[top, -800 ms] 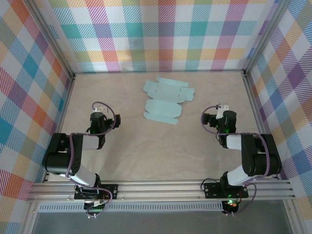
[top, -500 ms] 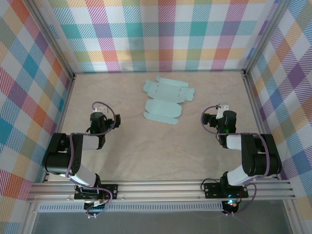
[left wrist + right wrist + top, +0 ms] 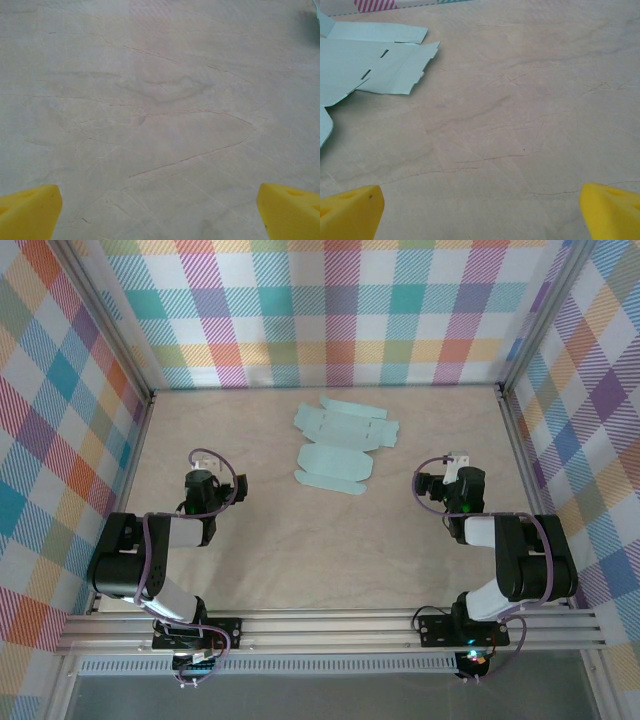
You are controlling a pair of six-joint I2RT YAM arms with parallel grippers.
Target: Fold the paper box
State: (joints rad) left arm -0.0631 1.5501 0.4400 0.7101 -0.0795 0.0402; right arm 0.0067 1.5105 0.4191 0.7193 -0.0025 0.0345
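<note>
1. At the bottom of the top view, both arm bases are bolted to the ribbed aluminium rail [image 3: 330, 625], the arms folded back over the beige, marble-patterned table [image 3: 300, 540].
2. The left pincer [image 3: 204, 462] sits left of centre and stands wide. In its wrist view, its yellow fingertips [image 3: 27, 212] show at the two lower corners, with bare table between them. It holds nothing.
3. The right pincer [image 3: 455, 465] sits right of centre and is equally wide. Its yellow fingertips [image 3: 350, 212] frame the lower corners of its wrist view, and it is empty too.
4. The pale mint thin-card paper box [image 3: 335, 465] lies further up, in the upper middle of the top view. It is a flat, unfolded blank with rounded flaps and slotted tabs. It is apart from both pincers, and its edge shows in the upper left of the right wrist view.
5. Beyond it rises the multicoloured plaid wall [image 3: 340, 310].
6. Over the last moment nothing of note has changed: both arms hold the same pose and the blank has not shifted. I judge that folding has not started. A pincer must first reach forward to the card, and the right one seems better placed.
</note>
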